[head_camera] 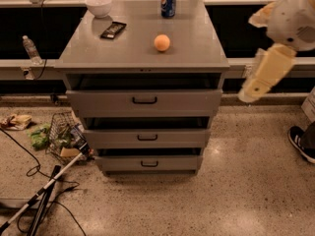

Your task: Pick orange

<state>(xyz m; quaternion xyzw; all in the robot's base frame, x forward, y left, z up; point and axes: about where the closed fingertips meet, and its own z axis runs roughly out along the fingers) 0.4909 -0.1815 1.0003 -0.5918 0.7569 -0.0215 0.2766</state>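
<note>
The orange (pixel 162 42) is a small round orange fruit. It lies on the grey top of the drawer cabinet (pixel 123 58), a little right of centre. My arm (pixel 268 70) shows as white and cream links at the right edge, to the right of the cabinet and well clear of the orange. The gripper itself is in view, at the end of the arm links that show.
On the cabinet top stand a blue soda can (pixel 168 1) at the back, a white bowl (pixel 99 5) at the back left and a dark flat packet (pixel 113 30). The three drawers (pixel 144 101) are slightly open. A wire basket (pixel 64 136), litter and cables lie on the floor at left. A shoe (pixel 301 142) is at the right.
</note>
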